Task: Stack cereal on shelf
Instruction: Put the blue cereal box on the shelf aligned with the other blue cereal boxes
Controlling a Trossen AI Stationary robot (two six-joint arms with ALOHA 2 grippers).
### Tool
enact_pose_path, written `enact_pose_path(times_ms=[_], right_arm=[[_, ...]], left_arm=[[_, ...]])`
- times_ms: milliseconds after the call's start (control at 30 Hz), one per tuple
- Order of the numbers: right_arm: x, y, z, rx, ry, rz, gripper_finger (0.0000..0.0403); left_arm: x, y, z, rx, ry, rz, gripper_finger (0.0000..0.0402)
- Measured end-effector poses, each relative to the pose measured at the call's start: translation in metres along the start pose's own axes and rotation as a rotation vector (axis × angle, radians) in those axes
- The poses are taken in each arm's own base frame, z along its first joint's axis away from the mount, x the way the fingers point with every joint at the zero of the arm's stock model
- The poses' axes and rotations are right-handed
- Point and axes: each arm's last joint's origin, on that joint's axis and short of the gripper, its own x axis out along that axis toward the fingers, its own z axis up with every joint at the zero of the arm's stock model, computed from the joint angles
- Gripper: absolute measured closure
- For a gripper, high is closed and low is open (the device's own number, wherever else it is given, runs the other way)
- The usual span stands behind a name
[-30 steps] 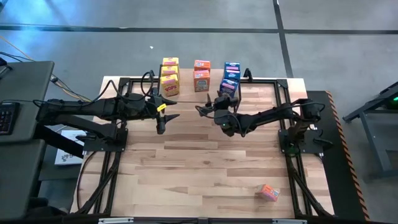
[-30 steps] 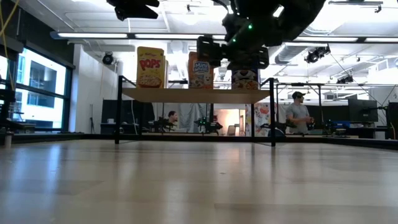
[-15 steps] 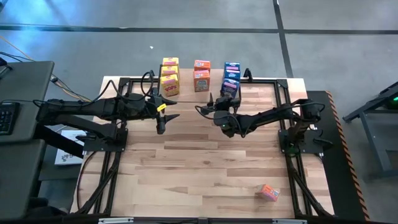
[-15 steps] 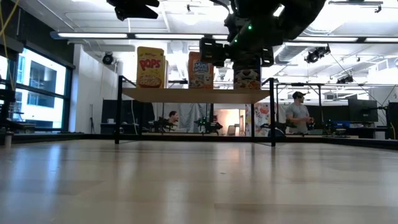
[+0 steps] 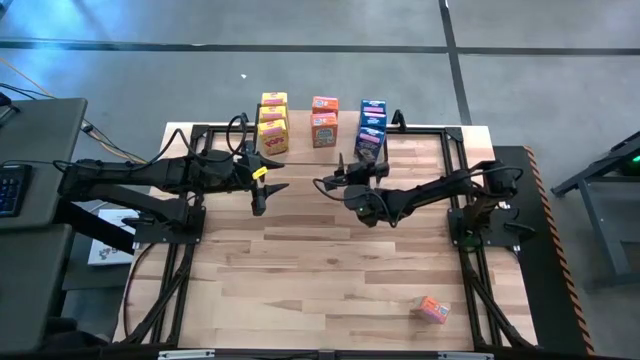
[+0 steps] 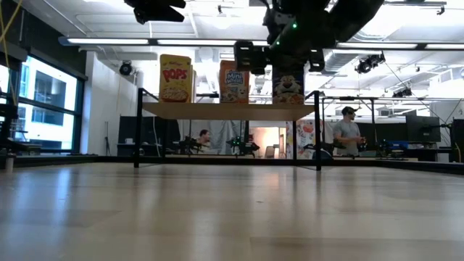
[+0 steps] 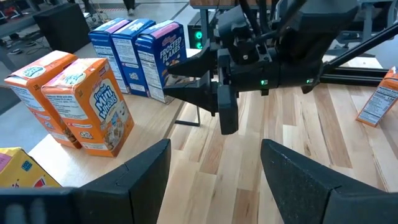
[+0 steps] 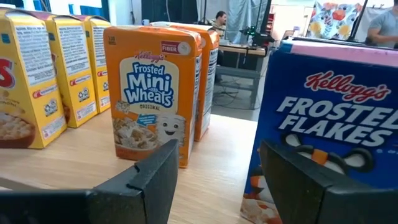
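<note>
Cereal is small upright cardboard boxes with printed fronts: yellow Pops (image 6: pixel 175 77), orange Frosted Mini-Wheats (image 8: pixel 151 93), blue Frosted Flakes (image 7: pixel 161 58) with a pink top edge.

Count in the high view is nine:
- 3 yellow, one row, upper centre, leftmost on the shelf (image 6: pixel 228 110)
- 2 orange on the shelf, middle row
- 3 blue on the shelf, rightmost row
- 1 more orange box (image 5: pixel 432 309) lying alone on the table (image 5: pixel 330 260), lower right, well apart from everything else

So eight are on the shelf and one is off it. Shelf is a light wood plank on thin black legs at the far edge of the table; in the low view it sits mid-frame with one box of each colour facing the camera. Rows run front to back, with boxes in a row close together.

Right gripper (image 5: pixel 332 172) is just in front of the shelf, upper centre of the high view, between the orange and blue rows. Fingers spread, nothing between them — its wrist view looks straight at the front Mini-Wheats and Frosted Flakes boxes. It is raised above shelf level in the low view, near the blue box top; can't tell if it touches.

Left gripper (image 5: pixel 278 172) waits left of centre, in front of the yellow row, above the table — fingers spread, empty.
</note>
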Motion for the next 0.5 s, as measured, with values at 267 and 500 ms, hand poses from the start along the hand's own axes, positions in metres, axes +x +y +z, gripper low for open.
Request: enact_pose_path(times_ms=[267, 500], right_arm=[[-0.013, -0.002, 0.004, -0.017, 0.007, 0.032, 0.0185], [-0.031, -0.008, 0.006, -0.031, 0.006, 0.016, 0.0185]], left_arm=[[0.0, 0.0, 0.0, 0.0, 0.0, 0.0, 0.0161], [0.0, 0.0, 0.0, 0.0, 0.0, 0.0, 0.0161]])
